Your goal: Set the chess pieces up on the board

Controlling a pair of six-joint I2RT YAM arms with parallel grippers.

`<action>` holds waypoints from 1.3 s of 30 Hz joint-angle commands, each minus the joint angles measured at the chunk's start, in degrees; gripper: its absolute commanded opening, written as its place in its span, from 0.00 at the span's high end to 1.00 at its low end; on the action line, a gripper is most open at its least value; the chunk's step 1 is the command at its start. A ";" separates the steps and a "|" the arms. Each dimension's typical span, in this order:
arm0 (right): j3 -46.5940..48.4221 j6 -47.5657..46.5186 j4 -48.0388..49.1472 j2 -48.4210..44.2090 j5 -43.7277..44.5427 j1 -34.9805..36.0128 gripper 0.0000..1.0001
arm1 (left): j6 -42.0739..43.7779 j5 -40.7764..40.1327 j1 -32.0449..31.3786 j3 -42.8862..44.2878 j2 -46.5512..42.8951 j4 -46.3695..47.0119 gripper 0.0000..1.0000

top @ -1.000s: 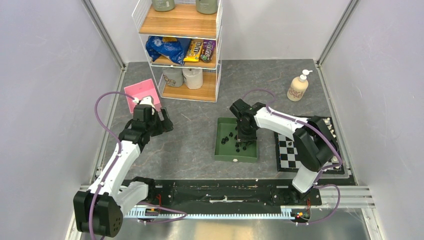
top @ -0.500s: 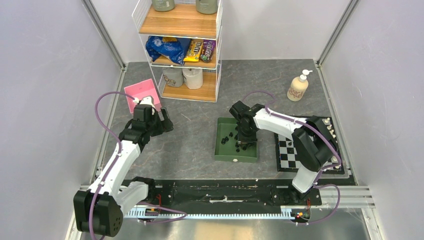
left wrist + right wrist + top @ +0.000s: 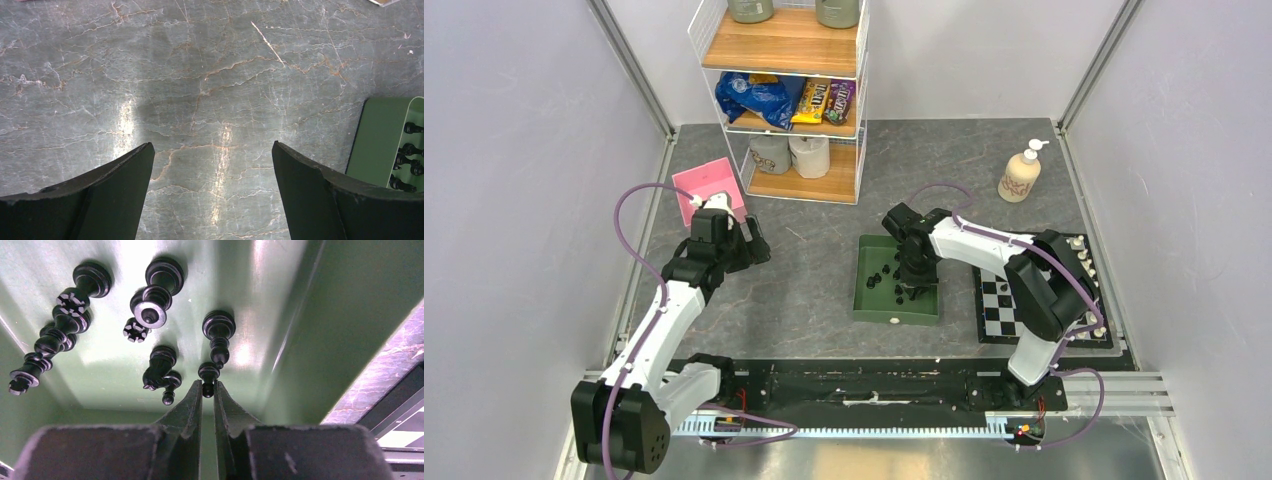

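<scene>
Nipping the head of a lying black piece point(image 3: 218, 329) with the right gripper point(image 3: 207, 385) inside the green tray point(image 3: 872, 305); other chess pieces point(image 3: 150, 302) alongside; board point(image 3: 996, 305) just right of tray; left gripper point(image 3: 212, 145) agape, left of tray.

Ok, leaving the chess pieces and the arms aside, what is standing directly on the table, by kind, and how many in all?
Green tray: 1
Chessboard: 1
Soap pump bottle: 1
Pink open box: 1
Wire shelf rack: 1
Total: 5
</scene>
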 commanded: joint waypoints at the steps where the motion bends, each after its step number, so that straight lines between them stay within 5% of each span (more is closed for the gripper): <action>1: 0.37 0.13 -1.52 -2.05 1.38 0.25 0.85 | 1.07 0.68 -0.03 1.32 0.20 1.19 0.05; 15: 2.34 4.91 -14.42 -21.95 8.22 -2.06 0.87 | 0.78 0.65 -0.03 1.51 -0.67 0.94 0.05; 24: -12.85 10.78 -15.10 -37.38 5.88 -21.18 0.86 | 0.61 1.24 -0.03 1.49 -0.89 0.93 0.05; 33: -23.68 13.85 -8.92 -38.56 1.26 -32.84 0.86 | 0.64 1.32 -0.03 1.55 -0.79 0.93 0.05; 39: -26.07 13.74 -9.52 -40.13 5.58 -37.10 0.86 | 0.63 1.51 -0.03 1.61 -0.07 0.95 0.05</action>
